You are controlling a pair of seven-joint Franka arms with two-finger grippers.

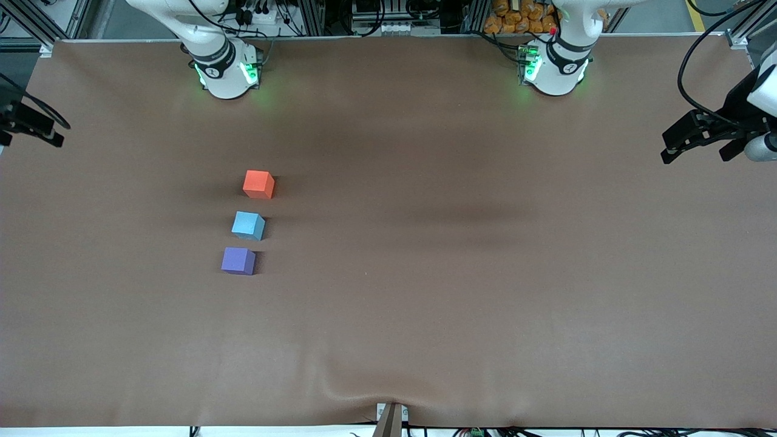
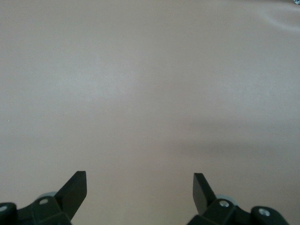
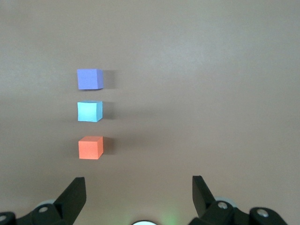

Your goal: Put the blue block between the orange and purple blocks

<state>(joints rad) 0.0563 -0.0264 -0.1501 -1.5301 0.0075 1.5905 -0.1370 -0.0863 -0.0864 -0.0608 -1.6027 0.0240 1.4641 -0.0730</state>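
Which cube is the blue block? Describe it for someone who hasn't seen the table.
On the brown table, three small cubes line up toward the right arm's end. The blue block is the middle one, light sky-blue, with the orange block farther from the camera and the purple block nearer.

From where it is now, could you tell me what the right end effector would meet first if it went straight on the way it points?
Probably bare table: the open right end effector points beside the orange block, though depth is unclear.
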